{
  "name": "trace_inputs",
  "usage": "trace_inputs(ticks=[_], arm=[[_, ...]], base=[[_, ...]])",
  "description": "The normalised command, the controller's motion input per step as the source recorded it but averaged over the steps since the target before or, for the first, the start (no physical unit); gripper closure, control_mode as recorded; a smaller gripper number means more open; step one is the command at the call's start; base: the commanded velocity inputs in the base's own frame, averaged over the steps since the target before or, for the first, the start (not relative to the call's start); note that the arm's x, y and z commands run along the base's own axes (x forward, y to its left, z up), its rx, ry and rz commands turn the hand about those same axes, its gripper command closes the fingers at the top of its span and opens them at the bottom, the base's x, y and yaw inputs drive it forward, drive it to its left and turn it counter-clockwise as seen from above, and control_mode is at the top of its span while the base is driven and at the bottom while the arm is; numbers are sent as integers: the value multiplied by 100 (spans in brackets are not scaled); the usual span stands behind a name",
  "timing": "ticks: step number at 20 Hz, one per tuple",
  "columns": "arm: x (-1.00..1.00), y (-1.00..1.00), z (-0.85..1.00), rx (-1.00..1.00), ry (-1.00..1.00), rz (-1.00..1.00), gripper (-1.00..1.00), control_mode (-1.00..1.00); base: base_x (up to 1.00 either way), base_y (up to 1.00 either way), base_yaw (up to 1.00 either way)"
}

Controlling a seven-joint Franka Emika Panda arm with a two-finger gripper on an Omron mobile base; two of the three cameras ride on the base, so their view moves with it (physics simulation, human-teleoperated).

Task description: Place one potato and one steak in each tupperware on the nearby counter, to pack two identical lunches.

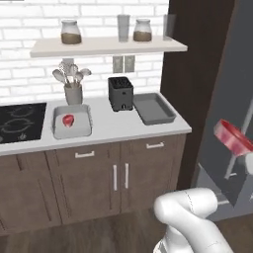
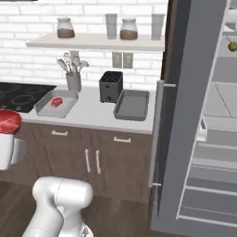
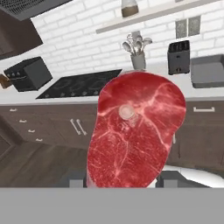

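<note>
My gripper (image 3: 122, 177) is shut on a large raw red steak (image 3: 135, 131), held off the counter. The same steak (image 1: 232, 136) shows at the right edge of the left base view, and this steak (image 2: 7, 121) sits above the white hand (image 2: 6, 150) at the left edge of the right base view. On the counter (image 1: 113, 126) lies the light grey tupperware (image 1: 55, 131) with another steak (image 1: 68, 120) inside. The darker grey tupperware (image 1: 153, 109) lies right of the toaster, with nothing in it. A potato is out of view.
A black toaster (image 1: 120, 93) stands between the trays, and a utensil cup (image 1: 73, 91) is behind the light one. The black cooktop (image 1: 20, 121) is at the left. An open grey fridge door (image 2: 185, 115) stands right of the counter, with shelves (image 2: 217, 134) beyond.
</note>
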Motion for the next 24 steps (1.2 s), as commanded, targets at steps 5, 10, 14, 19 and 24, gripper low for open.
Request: trace_inputs(ticks=[5,10,14,19,24], arm=[[0,0,0,0,0,0,100,100],[0,0,0,0,0,0,100,100],[0,0,0,0,0,0,100,100],[0,0,0,0,0,0,100,100],[0,0,0,0,0,0,100,100]], base=[[55,98,-14],[55,61,-44],[16,20,-60],[17,34,-51],[76,43,-32]])
